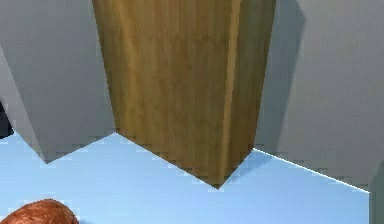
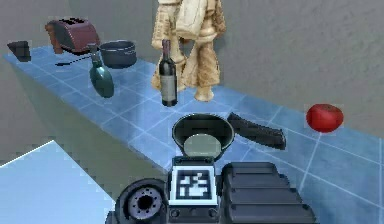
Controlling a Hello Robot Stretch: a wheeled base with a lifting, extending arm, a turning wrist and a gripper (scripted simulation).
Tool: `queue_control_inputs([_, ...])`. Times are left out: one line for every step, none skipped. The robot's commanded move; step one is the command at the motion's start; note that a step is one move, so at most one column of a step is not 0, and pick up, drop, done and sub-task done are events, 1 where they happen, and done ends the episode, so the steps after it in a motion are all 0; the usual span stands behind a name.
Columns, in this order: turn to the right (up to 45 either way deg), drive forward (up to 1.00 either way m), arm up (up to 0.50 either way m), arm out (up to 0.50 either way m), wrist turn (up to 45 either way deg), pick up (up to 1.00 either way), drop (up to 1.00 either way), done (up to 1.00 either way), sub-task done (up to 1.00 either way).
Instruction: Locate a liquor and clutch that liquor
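Note:
A dark bottle with a pale label (image 2: pixel 169 78), likely the liquor, stands upright on the blue tiled counter (image 2: pixel 290 160) in the arm side view, in front of a tan statue (image 2: pixel 192 40). A green bottle-shaped vessel (image 2: pixel 102 78) stands to its left. At the bottom edge sits a white square with black marks (image 2: pixel 195 185), and left of it the gripper's dark body (image 2: pixel 145 203), well short of the bottle. I cannot make out its far end, so I cannot tell whether it holds anything.
On the counter are a dark pan (image 2: pixel 205 135) with its handle pointing right, a red round fruit (image 2: pixel 325 117), a dark pot (image 2: pixel 118 53) and a toaster (image 2: pixel 72 35). The forward view has a tall wooden cabinet (image 1: pixel 185 80), grey walls, pale blue floor and a brown rounded thing (image 1: pixel 40 213).

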Motion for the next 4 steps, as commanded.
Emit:
queue_control_inputs([0.0, 0.00, 0.00, 0.50, 0.0, 0.00, 0.00, 0.00, 0.00])
queue_control_inputs([0.0, 0.00, 0.00, 0.00, 45.0, 0.00, 0.00, 0.00, 0.00])
queue_control_inputs([0.0, 0.00, 0.00, 0.00, 45.0, 0.00, 0.00, 0.00, 0.00])
queue_control_inputs([0.0, 0.00, 0.00, 0.00, 45.0, 0.00, 0.00, 0.00, 0.00])
